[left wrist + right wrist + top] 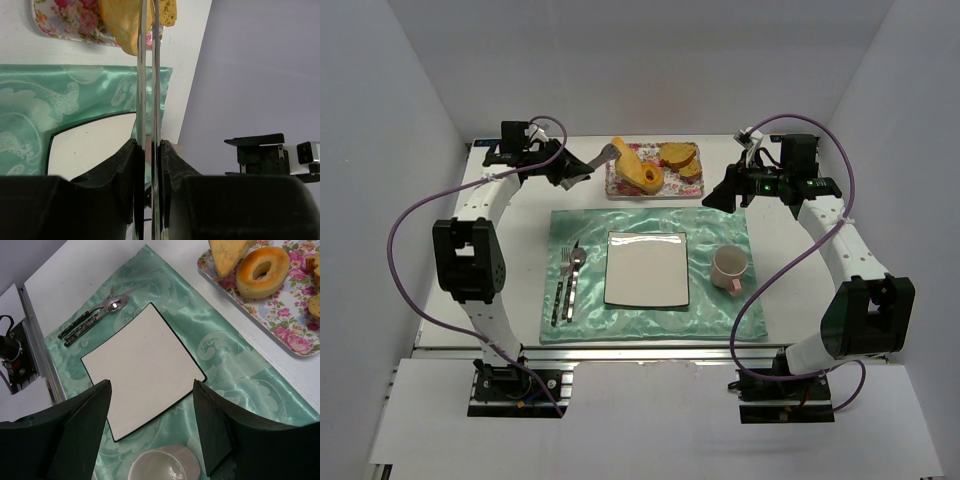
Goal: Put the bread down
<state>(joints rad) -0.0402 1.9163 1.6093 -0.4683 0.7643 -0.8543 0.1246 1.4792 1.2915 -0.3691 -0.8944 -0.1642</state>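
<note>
Left wrist view: the left end effector (150, 145) pinches tongs (156, 75) around the bread (122, 25); better squeeze evenly and carry it level to the plate (90, 145).

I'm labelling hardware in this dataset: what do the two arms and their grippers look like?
The left arm and right arm have white links and black joint housings. The left gripper and right gripper have black, wedge-shaped fingers. A purple cable loops along each arm.

A robotics lab test cell is shown: a white bench (780, 160) is boxed in by plain walls (380, 150), a left arm (470, 255) and right arm (850, 250) are bolted beside an aluminium rail (650, 350), cables (405, 230) are looped, and a mat (720, 225), plate (647, 268) and mug (730, 267) are staged.
</note>
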